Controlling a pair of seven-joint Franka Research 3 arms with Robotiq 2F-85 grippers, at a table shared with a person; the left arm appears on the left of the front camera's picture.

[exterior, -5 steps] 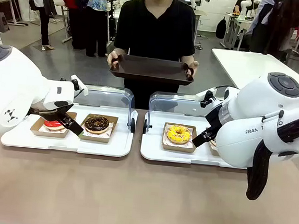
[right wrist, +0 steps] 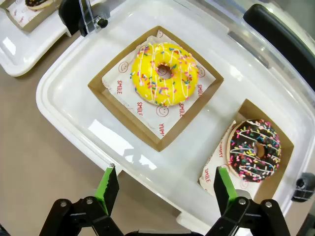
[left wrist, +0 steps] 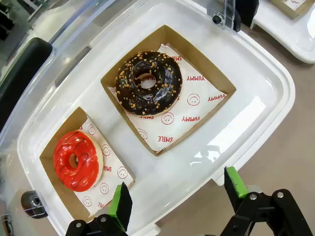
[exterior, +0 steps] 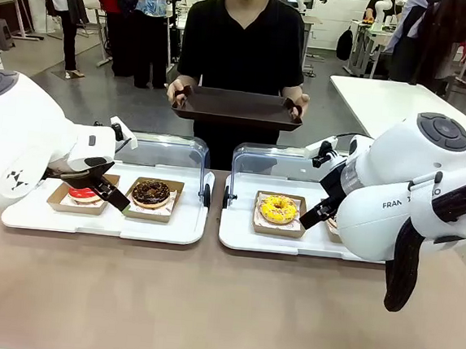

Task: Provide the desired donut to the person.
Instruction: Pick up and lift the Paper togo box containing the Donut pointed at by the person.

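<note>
Yellow icing marks out one donut (right wrist: 165, 73), in its paper-lined box near the upper middle of the right wrist view; the sprinkled chocolate donut (right wrist: 254, 150) sits in another box at the right. The left wrist view has the dark donut with golden crumbs (left wrist: 148, 83) at upper centre and the red donut (left wrist: 78, 161) at lower left. Both the left gripper (left wrist: 172, 196) and the right gripper (right wrist: 162, 184) have their fingers apart with nothing between them. The person (exterior: 242, 53), top centre of the front view, holds a brown tray (exterior: 237, 108) in both hands.

Which donut is wanted cannot be told, so the first risk is a wrong choice, caused by reaching before the person's wish is clear. A pinch on the icing would likely smear it or crack the ring; gripping the thin box walls too hard could buckle them. A box lifted by one side may tip, since its donut lies loose on paper. The clear lids (exterior: 279, 162), raised behind the boxes, could be knocked by an arm crossing towards the tray.
</note>
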